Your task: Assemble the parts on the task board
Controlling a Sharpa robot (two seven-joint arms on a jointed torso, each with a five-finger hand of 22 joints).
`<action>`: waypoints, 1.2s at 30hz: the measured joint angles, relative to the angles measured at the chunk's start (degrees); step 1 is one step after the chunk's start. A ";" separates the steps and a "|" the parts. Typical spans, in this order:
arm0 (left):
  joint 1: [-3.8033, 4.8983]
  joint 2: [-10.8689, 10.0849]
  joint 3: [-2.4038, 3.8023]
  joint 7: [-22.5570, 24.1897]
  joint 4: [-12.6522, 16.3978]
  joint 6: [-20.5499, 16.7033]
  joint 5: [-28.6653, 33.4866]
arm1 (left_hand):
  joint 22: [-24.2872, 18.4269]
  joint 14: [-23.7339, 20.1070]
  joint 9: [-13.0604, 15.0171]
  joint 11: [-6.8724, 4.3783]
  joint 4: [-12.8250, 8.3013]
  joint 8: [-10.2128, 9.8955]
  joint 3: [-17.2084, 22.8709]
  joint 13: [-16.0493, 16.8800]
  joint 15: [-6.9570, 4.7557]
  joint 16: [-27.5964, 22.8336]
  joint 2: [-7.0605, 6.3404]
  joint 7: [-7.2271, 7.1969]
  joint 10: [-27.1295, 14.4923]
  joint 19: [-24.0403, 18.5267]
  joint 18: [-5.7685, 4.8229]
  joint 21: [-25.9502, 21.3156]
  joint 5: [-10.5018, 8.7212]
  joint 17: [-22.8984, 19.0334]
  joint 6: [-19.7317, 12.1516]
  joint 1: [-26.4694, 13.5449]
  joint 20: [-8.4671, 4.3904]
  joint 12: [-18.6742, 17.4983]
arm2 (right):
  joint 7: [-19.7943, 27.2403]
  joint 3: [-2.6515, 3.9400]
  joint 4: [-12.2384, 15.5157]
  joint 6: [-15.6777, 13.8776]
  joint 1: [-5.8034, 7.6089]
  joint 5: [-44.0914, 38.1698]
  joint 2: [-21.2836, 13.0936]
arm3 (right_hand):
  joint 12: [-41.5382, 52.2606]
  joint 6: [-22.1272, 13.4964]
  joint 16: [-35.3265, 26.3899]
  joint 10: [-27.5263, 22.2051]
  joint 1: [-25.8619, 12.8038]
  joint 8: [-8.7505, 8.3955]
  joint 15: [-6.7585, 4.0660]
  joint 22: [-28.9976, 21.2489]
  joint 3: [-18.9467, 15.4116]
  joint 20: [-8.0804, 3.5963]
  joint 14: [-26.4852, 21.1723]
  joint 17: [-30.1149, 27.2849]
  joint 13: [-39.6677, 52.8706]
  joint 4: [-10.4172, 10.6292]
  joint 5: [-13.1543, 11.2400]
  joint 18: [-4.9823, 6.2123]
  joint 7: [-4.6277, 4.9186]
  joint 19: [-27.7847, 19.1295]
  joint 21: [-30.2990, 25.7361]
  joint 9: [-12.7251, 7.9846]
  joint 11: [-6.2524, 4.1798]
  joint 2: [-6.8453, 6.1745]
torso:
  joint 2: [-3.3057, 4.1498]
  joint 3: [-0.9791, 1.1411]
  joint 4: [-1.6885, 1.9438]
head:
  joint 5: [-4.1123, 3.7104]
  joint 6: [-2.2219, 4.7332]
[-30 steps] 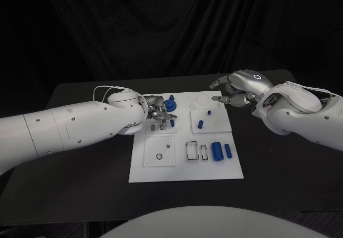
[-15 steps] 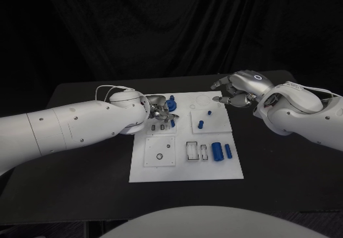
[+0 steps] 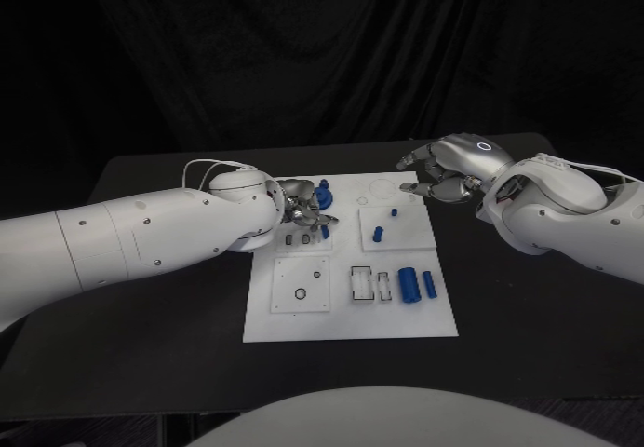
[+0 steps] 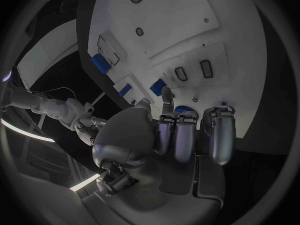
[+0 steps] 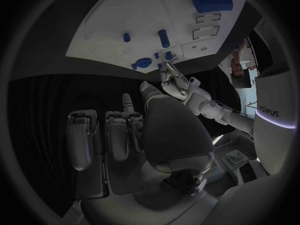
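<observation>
Blue parts sit all over the white task board (image 3: 349,321): a round knob (image 3: 321,196) at the far left corner, short pegs (image 3: 379,234) mid-board, cylinders (image 3: 408,283) near the front right. The left hand (image 3: 303,212) is at the small peg in front of the knob, though I can't tell if it's really gripping. The right hand (image 3: 440,173) hovers off the far right corner, fingers curled on nothing, so I'd guess the next move needs a firm hold on that peg
</observation>
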 measured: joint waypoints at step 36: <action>-0.25 1.08 0.00 -0.10 -1.28 1.79 -0.06 | 0.00 0.00 0.19 -0.57 -1.02 -2.48 1.67 0.02 -0.41 0.00 -0.24 -0.20 -0.13 -0.21 0.00 -0.22 2.49 0.00 1.43 2.52 -0.21 0.00 | -0.38 0.00 -0.01 1.59 0.00 0.01 -0.02 | 0.00 0.17 0.00 0.00 0.00 0.00 0.00 -0.01 0.00 0.21 0.00 0.00 0.00 0.00 0.23 0.00 0.17 -0.21 0.00 -0.09 0.00 0.00 | -0.01 -0.10 -0.02 | -0.14 0.00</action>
